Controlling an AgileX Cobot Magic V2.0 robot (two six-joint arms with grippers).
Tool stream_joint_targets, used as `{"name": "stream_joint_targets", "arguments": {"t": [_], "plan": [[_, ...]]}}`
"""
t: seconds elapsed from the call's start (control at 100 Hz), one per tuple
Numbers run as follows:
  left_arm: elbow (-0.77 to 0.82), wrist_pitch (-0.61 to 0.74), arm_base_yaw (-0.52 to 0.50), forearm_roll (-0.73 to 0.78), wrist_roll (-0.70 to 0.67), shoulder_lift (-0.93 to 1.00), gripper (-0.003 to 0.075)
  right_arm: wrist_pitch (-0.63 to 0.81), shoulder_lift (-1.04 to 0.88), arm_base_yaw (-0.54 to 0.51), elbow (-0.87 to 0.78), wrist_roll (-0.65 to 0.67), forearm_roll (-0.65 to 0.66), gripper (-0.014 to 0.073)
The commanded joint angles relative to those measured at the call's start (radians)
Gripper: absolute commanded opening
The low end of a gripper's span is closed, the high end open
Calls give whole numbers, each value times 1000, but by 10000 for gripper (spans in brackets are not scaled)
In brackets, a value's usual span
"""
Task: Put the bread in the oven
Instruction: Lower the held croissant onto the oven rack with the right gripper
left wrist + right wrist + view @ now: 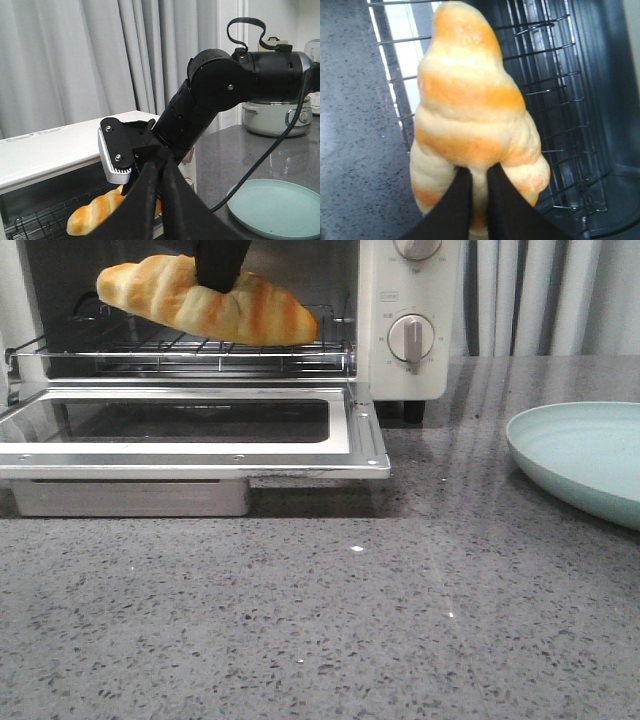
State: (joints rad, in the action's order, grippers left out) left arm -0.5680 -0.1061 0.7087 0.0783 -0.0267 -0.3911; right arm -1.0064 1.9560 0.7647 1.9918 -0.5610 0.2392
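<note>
Above the oven's wire rack [200, 345], the right end effector [479, 192] pinches the bread [205, 300] at its middle, tilted; level it and lower onto the wires before releasing. The left end effector [161, 172] looks nearly closed, empty. Inside the oven [400, 360], nothing else lies on the rack; the pale green plate [585, 455] on the tabletop [400, 620] is bare.

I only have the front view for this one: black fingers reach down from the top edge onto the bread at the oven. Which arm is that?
Observer: The right gripper. Its wrist view shows its fingers pinching the bread.
Operator: And the left one?
Observer: The left gripper is shut and empty, off to the side.
Operator: Is the bread fully over the rack?
Observer: Not quite. From above, it hangs along the front edge of the wire rack, partly overhanging it.
</note>
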Motion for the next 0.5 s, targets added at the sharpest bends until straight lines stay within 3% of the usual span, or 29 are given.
{"name": "stream_joint_targets", "arguments": {"t": [0.0,0.49], "plan": [[-36,70,4,1,-2,-5,-20,67,-57,0,33,-10,44,-65],[-36,70,4,1,-2,-5,-20,88,-19,-1,33,-4,83,-65]]}}
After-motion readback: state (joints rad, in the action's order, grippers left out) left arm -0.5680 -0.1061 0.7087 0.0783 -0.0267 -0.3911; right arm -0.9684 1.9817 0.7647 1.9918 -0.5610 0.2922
